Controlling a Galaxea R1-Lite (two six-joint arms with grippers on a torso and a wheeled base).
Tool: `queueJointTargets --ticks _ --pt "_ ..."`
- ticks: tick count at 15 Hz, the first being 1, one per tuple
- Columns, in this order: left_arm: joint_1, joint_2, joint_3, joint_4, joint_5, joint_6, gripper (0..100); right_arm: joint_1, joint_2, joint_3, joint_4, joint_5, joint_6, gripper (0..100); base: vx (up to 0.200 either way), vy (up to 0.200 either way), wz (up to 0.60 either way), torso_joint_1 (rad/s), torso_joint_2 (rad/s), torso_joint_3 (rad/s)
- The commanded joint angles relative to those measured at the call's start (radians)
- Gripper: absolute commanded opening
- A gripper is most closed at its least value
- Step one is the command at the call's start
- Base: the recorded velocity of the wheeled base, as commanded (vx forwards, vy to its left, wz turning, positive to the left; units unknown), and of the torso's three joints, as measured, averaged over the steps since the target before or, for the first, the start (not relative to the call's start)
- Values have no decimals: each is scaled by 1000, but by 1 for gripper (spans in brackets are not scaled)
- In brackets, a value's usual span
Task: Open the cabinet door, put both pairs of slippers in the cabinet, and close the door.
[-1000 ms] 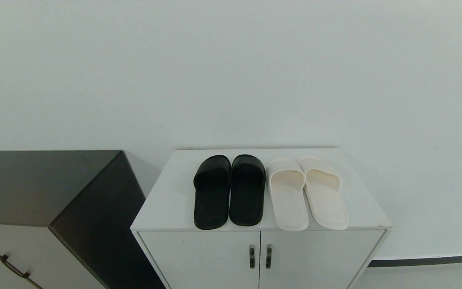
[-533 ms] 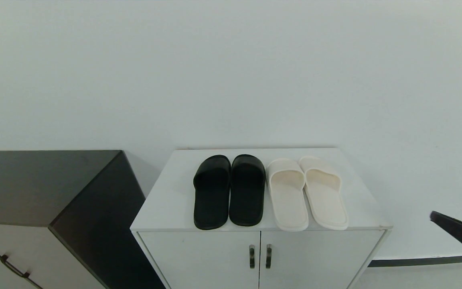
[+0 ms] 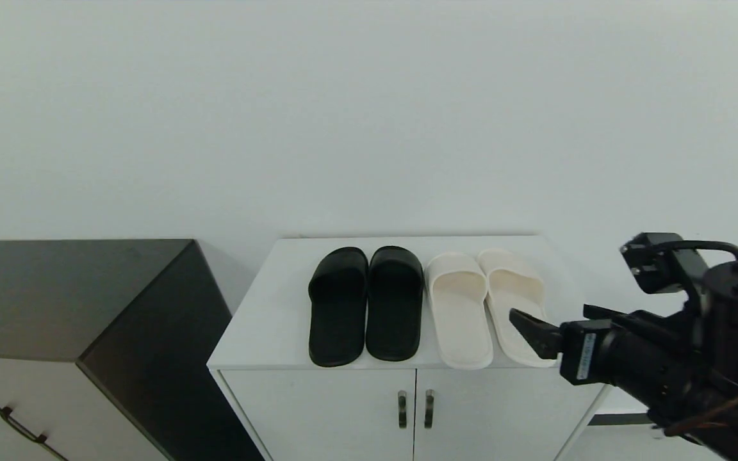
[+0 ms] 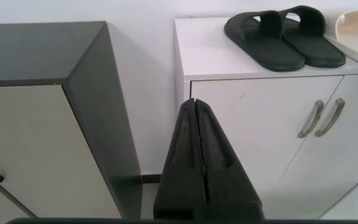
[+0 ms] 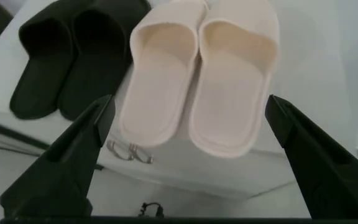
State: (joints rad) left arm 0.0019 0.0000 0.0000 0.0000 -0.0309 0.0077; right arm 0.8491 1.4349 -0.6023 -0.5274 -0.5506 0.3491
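White laminate makes up the cabinet (image 3: 266, 320), which sits in the lower middle of the head view against a pale wall (image 3: 369, 128). Its two doors (image 3: 324, 410) are shut, and their two dark handles (image 3: 401, 408) stand side by side at the centre seam near the bottom edge of the frame. On the cabinet top we see both pairs of slippers in a row, heels toward the front edge. The black pair (image 3: 382, 307) lies at the centre and the cream pair (image 3: 465, 314) just to its right, the inner slippers close beside each other.

At the lower right of the head view the right arm is raised to about the height of the cabinet top. In the right wrist view the right gripper (image 5: 190, 102) has its fingers spread wide and holds nothing, with the cream pair framed between them. It hangs in front of the cabinet's right front corner and does not touch the slippers.

In the left wrist view we see the left gripper (image 4: 193, 106) with its fingers pressed together and nothing between them. It is low in front of the gap between the white cabinet and a dark-topped cabinet (image 3: 74, 294), which fills the lower left of the head view.
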Motion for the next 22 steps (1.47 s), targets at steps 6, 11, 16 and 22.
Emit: queueJointTargets --ticks 6,11,16,22 --pt "0 2 0 0 0 0 0 -55 383 -85 -247 -144 -16 100 0 0 0 0 0 0" --pt "0 2 0 -2 0 0 0 -70 463 -165 -253 -144 -32 100 0 0 0 0 0 0" --pt "0 2 0 0 0 -2 0 -133 545 -228 -352 -114 -127 100 0 0 0 0 0 0" --pt "0 2 0 -2 0 -2 0 -153 611 -306 -359 -86 -136 100 0 0 0 0 0 0"
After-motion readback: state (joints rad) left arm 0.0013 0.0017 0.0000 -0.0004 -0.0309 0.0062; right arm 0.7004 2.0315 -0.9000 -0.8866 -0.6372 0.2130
